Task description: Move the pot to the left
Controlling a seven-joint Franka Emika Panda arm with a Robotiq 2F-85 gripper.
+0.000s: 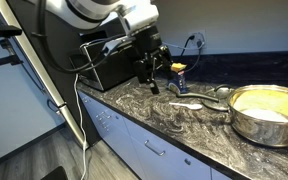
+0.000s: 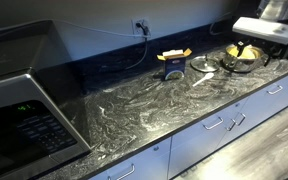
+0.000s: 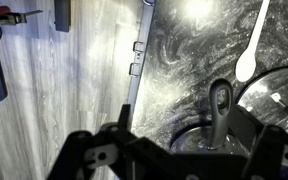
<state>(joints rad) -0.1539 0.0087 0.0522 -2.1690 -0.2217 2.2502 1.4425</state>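
Gripper [image 1: 150,78]: I see it hanging above the countertop [image 2: 134,110], touching nothing; in the wrist view its dark jaws stand wide apart at the bottom edge, with nothing between them;
below it, wrist view: a dark loop-shaped handle and curved shiny rims on the marbled surface; I cannot tell whether they belong to the pot or the lid;
white spoon [image 3: 252,45]: lies flat on the countertop beyond those rims, bowl end toward the gripper;
pot [image 1: 267,112]: round, shiny steel, cream inside; it stands upright on the countertop at the right end of an exterior view, well apart from the gripper;
glass lid [image 2: 203,64]: lies flat on the countertop, between the pot and the box;
small box [image 2: 172,62]: yellow and blue, flaps open, close to the back wall;
wall outlet [image 2: 139,25]: on the wall above the countertop, with a cable plugged in;
cabinet drawers [image 1: 144,145]: pale fronts with bar handles, under the countertop;
microwave [image 2: 19,115]: on the countertop at its far end from the pot.
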